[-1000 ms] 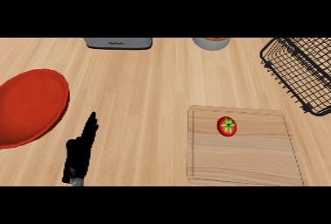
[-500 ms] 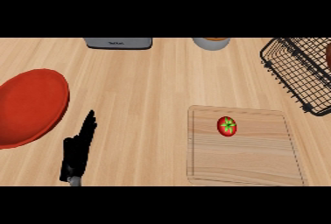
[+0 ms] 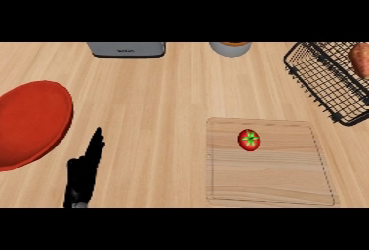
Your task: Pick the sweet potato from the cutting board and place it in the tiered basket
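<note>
Orange-brown, the sweet potato (image 3: pixel 359 59) sits at your far right, inside the tiered basket (image 3: pixel 324 90), cut off by the view's right edge so you see only part of it. That basket is black wire and stands at the counter's far right corner, its near rim running diagonally toward the cutting board (image 3: pixel 270 168).

You find the cutting board, pale wood, near the counter's front edge on the right side. On it, toward its far half, lies a red tomato (image 3: pixel 249 140) with its green stem facing up, well apart from the basket.

At the counter's far edge you see a grey appliance (image 3: pixel 127 49) left of centre and a grey round container (image 3: pixel 231 48) beside it to the right, both cropped at the top.

Along the counter's left edge lies a red plate (image 3: pixel 32 122), partly out of view.

Your left hand (image 3: pixel 84 173) shows at the front edge, just right of the plate, black, with its fingers straight and together, pointing away from you and holding nothing. Your right hand does not show.
</note>
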